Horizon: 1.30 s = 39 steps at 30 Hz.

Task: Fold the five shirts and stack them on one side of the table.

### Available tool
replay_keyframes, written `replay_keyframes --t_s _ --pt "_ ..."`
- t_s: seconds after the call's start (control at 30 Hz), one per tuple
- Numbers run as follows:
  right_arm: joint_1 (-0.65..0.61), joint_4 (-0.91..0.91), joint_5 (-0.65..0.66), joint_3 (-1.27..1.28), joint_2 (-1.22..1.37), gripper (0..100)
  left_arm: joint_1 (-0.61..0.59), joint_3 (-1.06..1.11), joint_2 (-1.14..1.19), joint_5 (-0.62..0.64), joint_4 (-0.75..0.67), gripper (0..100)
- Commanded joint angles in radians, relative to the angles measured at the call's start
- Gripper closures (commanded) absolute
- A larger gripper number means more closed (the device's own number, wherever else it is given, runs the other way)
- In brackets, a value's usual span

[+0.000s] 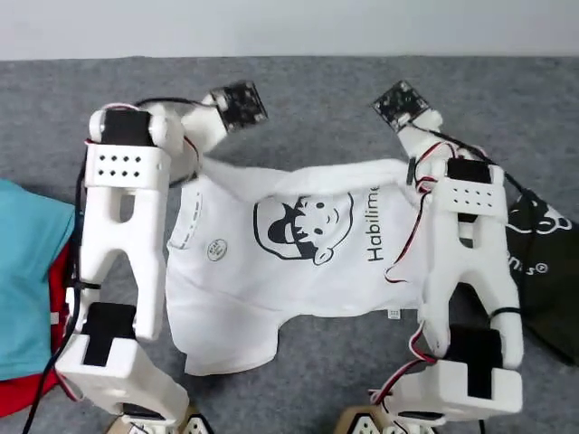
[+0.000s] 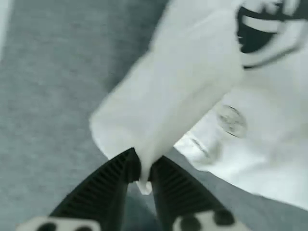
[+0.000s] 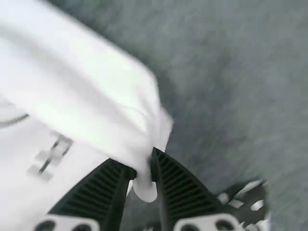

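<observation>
Cloth is clamped in the left pincer (image 2: 144,169). Its two black ribbed fingers (image 2: 113,178) are closed on a thin fold of the white shirt (image 2: 202,82), and a small tuft of fabric pokes out between the tips. From that pinch the sleeve widens away from the pincer, held up off the grey table (image 2: 43,96). Beyond it lie the collar with its round neck label (image 2: 232,120) and part of the black cartoon print (image 2: 269,33). The right pincer (image 3: 144,168) is likewise clenched on the same shirt. A rounded nub of white cloth is squeezed between its tips, and the fabric fans out from there above the grey surface.

In the high view, the left arm (image 1: 122,226) stands at the shirt's collar side and the right arm (image 1: 466,244) at its hem side. Both wrists are at the far edge of the garment, where a band of fabric stretches between them. The rest of the shirt lies print-up on the table between the two arms, its near part rumpled, with one corner reaching toward the arm bases. Just beside the left arm, at the table's edge, a teal shirt (image 1: 27,271) lies over a red shirt (image 1: 18,398). On the other side, a black shirt (image 1: 543,280) with white print lies partly under the right arm.
</observation>
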Motion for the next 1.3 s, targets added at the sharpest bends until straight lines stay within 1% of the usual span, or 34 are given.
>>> replay_keyframes --t_s 0.0,0.07,0.17,0.33,0.57,0.7,0.8,1.07,1.2,1.27 --pt "0.010 0.139 0.011 -0.072 -0.062 98.8 0.002 -0.005 -0.064 -0.003 0.095 99" --pt "0.012 0.208 0.011 -0.072 -0.067 98.8 -0.011 0.054 -0.091 -0.003 0.095 99" --pt "0.010 0.305 0.011 -0.074 -0.068 98.8 -0.012 0.206 -0.166 -0.003 0.095 99" --pt "0.022 0.449 0.011 -0.074 -0.068 98.8 -0.005 0.532 -0.399 -0.005 0.095 99" --pt "0.105 0.515 0.018 -0.068 -0.101 98.8 -0.005 0.957 -0.789 -0.008 0.095 99" --pt "0.120 0.561 0.095 -0.038 -0.130 98.8 -0.005 1.112 -0.931 -0.008 0.095 99" --pt "0.120 0.558 0.103 0.000 -0.151 98.8 -0.008 1.161 -0.980 -0.009 0.095 99" --pt "0.122 0.558 0.103 0.018 -0.162 98.8 -0.006 1.168 -0.988 -0.054 0.095 99" --pt "0.136 0.568 0.104 0.018 -0.163 98.8 -0.005 1.164 -0.993 -0.054 0.097 95" --pt "0.150 0.575 0.106 0.017 -0.163 98.8 -0.005 1.159 -0.994 -0.071 0.098 95"
